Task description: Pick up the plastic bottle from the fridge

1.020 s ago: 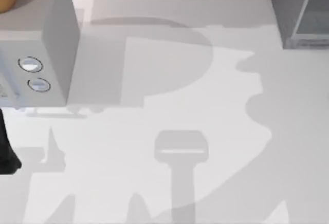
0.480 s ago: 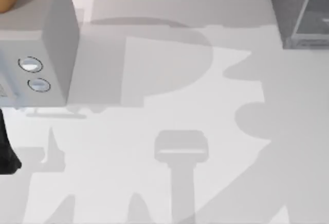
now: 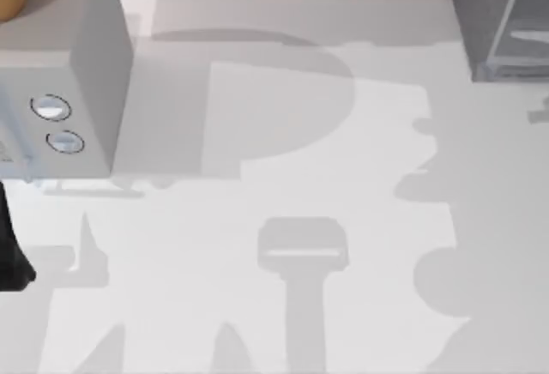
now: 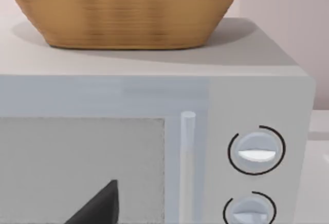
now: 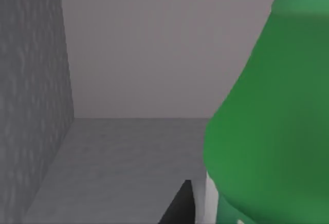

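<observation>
The plastic bottle's bright green body (image 5: 272, 116) looms very close in the right wrist view, with a sliver of white (image 5: 211, 201) below it. It stands inside the fridge (image 5: 31, 95), whose dark speckled wall and floor surround it. A dark part of my right gripper (image 5: 180, 206) sits right beside the bottle's body. From above, the fridge (image 3: 480, 14) stands at the table's far right corner, its glassy door (image 3: 527, 14) on its right. My left arm (image 3: 10, 254) is parked at the left edge, and its gripper (image 4: 97, 206) faces the microwave.
A light grey microwave (image 3: 77, 74) with two round dials (image 3: 51, 108) stands at the far left, and a wicker basket (image 4: 123, 13) sits on top of it. Arm shadows lie across the white table (image 3: 257, 305).
The arm shadow on the right side of the table has slid toward the front edge. A pale streak now shows in the fridge's glass. My left arm has not moved.
</observation>
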Motion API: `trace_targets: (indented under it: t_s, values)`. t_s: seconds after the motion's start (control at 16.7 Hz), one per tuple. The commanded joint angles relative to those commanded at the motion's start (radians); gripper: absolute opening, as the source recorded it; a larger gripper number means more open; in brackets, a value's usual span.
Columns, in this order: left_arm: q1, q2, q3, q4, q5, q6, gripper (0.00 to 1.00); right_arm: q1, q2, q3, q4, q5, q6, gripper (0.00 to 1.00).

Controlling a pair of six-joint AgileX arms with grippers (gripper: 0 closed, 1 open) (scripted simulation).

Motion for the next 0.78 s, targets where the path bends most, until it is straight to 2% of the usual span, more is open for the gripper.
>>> trace_targets:
  t_s: [0.48, 0.78]
  values:
    - [0.000, 0.000, 0.000, 0.000, 0.000, 0.000, 1.00, 0.008, -0.035, -0.021, -0.018, 0.004, 0.001, 0.00]
    - [0.000, 0.000, 0.000, 0.000, 0.000, 0.000, 1.00, 0.048, -0.300, -0.121, -0.173, 0.041, -0.005, 0.00]
